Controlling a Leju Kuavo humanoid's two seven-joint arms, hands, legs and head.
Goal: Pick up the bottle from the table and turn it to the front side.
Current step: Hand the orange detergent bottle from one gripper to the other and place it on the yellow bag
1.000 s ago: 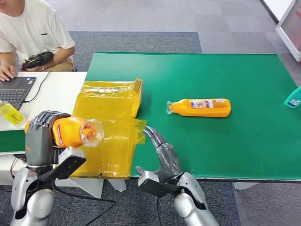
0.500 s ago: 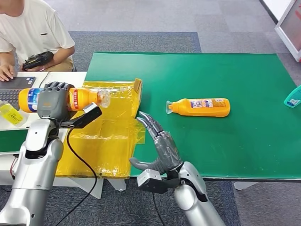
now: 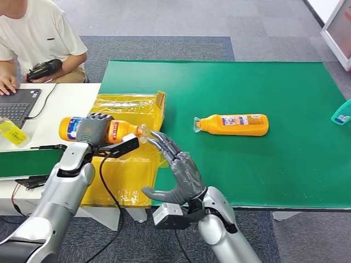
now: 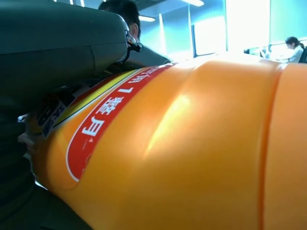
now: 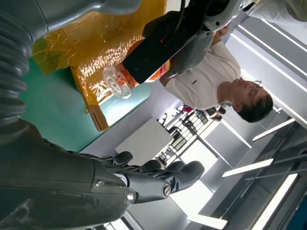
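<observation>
My left hand (image 3: pixel 94 129) grips an orange bottle (image 3: pixel 118 130) round its middle, lying level above the yellow plastic sheet (image 3: pixel 124 164), its clear cap (image 3: pixel 142 131) pointing right. The bottle's orange body and red label (image 4: pixel 108 115) take up most of the left wrist view. My right hand (image 3: pixel 179 171) is open, fingers spread, its fingertips (image 3: pixel 155 138) close beside the cap. In the right wrist view the cap (image 5: pixel 115 81) sits beyond the dark fingers (image 5: pixel 159 172). A second orange bottle (image 3: pixel 233 125) lies on its side on the green table (image 3: pixel 269 164), cap to the left.
A person in a white shirt (image 3: pixel 37 38) sits at the back left by a laptop (image 3: pixel 16 104) on a white table (image 3: pixel 70 104). A teal object (image 3: pixel 343 114) lies at the green table's right edge. A yellow-labelled item (image 3: pixel 11 132) rests near the laptop.
My left hand carried the bottle up, then right and lower, turning it level with the cap pointing right. My right hand rose and moved left toward the cap.
</observation>
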